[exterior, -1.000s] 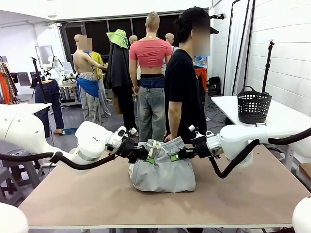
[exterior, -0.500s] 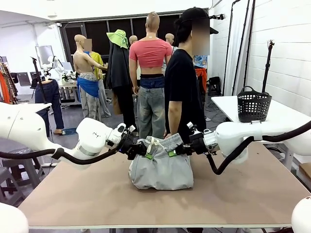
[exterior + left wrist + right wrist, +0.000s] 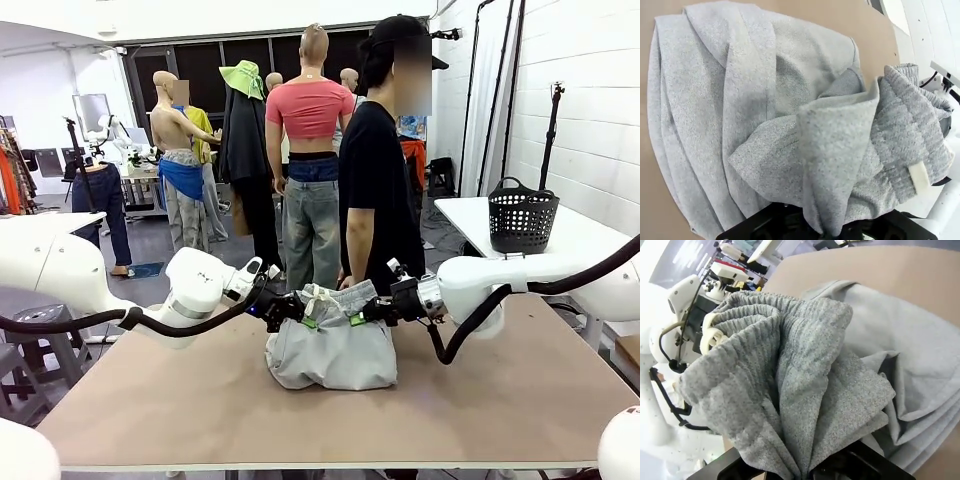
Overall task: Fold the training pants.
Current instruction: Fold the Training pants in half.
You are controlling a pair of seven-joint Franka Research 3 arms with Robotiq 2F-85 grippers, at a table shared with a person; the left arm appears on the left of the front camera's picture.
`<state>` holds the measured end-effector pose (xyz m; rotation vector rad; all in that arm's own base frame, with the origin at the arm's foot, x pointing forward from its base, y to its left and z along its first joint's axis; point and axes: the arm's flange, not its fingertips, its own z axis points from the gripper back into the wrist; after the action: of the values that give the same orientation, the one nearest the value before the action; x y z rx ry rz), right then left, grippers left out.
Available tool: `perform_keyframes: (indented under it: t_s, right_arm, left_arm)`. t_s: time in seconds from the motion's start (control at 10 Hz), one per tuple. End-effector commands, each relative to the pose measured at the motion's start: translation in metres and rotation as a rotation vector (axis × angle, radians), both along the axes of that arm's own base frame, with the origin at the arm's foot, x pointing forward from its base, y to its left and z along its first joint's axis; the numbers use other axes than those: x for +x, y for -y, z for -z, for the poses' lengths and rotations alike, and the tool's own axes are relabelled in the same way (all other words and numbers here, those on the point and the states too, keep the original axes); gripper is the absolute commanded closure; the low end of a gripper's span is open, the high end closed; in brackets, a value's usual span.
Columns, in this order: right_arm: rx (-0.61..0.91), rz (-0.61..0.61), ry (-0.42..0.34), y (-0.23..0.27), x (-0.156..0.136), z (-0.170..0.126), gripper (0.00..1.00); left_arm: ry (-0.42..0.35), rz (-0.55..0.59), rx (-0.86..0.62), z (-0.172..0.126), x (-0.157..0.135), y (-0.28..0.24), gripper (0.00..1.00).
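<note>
Grey jersey, soft and bunched: the light grey training pants [image 3: 330, 345] sit in a rounded heap near the middle of the brown counter [image 3: 480, 400], their ribbed elastic waistband and off-white drawstring raised at the far side. The left end effector [image 3: 303, 318] grips the waistband's left part and the right end effector [image 3: 355, 318] its right part, each clamped on a gathered pleat of cloth; in both wrist views the fabric runs straight down between the fingers. The lower layers lie doubled on the counter, so I'd judge this a fold in hand, with the waistband end carried over the stacked legs. The next move seems to call for both arms travelling together, keeping the band level, then laying it flat before letting go. A person in a black shirt [image 3: 375, 190] stands just beyond the far edge. Off to the right a black mesh basket [image 3: 522, 218] rests on a white table.
</note>
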<state>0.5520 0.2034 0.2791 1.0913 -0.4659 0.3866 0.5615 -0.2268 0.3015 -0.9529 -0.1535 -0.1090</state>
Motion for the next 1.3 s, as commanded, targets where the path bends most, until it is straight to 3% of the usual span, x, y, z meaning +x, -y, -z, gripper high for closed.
perform_keyframes:
  t_s: [0.0,0.3,0.7,1.0,1.2]
  right_arm:
    - [-0.026,0.088,-0.047,0.005,0.017,0.004,1.0]
    - [-0.052,0.146,-0.083,0.009,0.03,0.014,1.0]
    - [-0.086,0.192,-0.146,0.01,0.04,0.024,1.0]
    - [-0.088,0.196,-0.14,0.011,0.041,0.023,0.96]
    - [-0.093,0.192,-0.12,0.015,0.04,0.019,0.58]
  left_arm:
    - [-0.062,-0.036,0.028,0.009,0.024,-0.006,1.0]
    - [-0.094,-0.108,0.118,0.02,0.036,-0.003,1.0]
    - [-0.141,-0.122,0.139,0.025,0.041,-0.003,1.0]
    - [-0.155,-0.131,0.14,0.03,0.046,-0.004,0.97]
    - [-0.141,-0.157,0.155,0.026,0.044,-0.007,0.57]
